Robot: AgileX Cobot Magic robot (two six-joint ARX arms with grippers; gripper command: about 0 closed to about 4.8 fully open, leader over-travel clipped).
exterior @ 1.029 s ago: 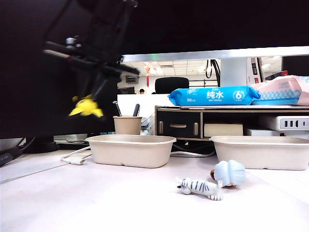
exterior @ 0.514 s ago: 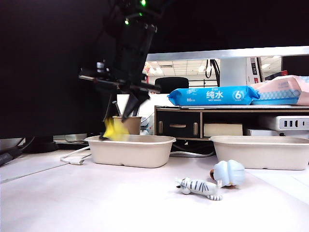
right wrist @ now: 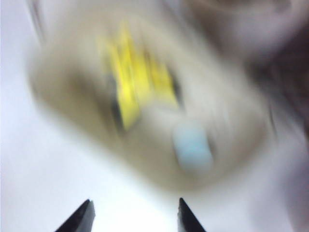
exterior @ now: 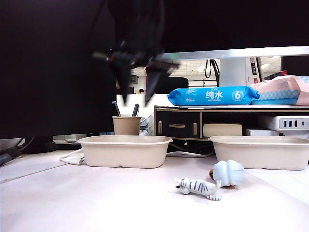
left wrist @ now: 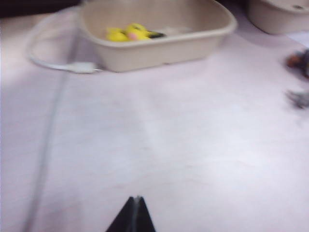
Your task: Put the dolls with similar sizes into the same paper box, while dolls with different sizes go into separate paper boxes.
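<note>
Released since a second ago, the yellow doll has gone from the right end effector into the left-hand paper box, and that end effector has climbed clear above it.

Nearest on the desk in the exterior view lies the striped tiger doll on its side, with the pale blue doll just behind it, touching or almost so. Beyond them stand the two paper boxes, the left one and the right-hand paper box, well apart. A cup with pens sits behind the left box, and a blue pack of wipes rests on a shelf further back.

The right end effector hangs blurred over the left box, its two fingers spread and holding nothing; its wrist view shows the tips apart above the box, with a yellow shape and a pale blue smear inside, too blurred to name surely. The left end effector hovers low over bare desk, well short of the box, its tips pressed together and empty
</note>
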